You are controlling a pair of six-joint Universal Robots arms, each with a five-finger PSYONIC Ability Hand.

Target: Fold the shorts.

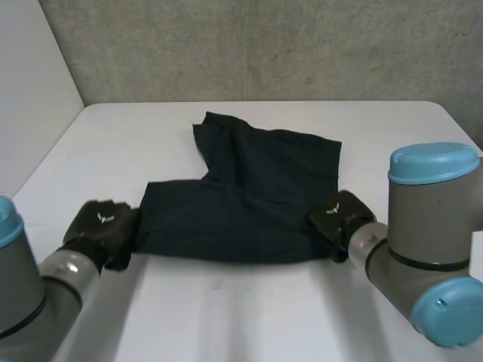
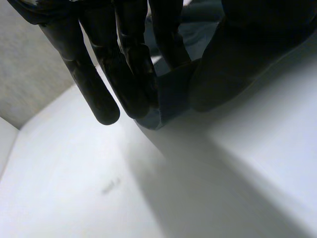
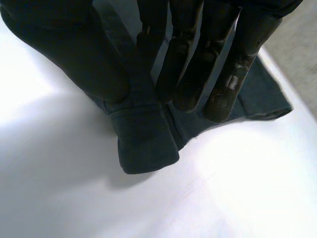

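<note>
Shorts (image 1: 249, 196): dark cloth, matt and soft, lying in shallow creases. The hem is thicker where it is doubled over.

Counter (image 1: 249, 317): white, hard, smooth, with a faint sheen.

Left hand (image 1: 102, 226) and right hand (image 1: 341, 215): black shells. Can't tell if they are plastic or rubber. The fingers (image 2: 101, 94) are smooth with a dull gloss.

Arm joints (image 1: 423, 219): grey, matt, even finish. Can't tell if they are metal or painted.

Caps (image 1: 434, 162): light blue, smooth, satin, plastic-looking.

Back wall (image 1: 264, 45): grey, rough and mottled, like bare concrete.

Side wall (image 1: 30, 90): white, smooth, matt.
</note>
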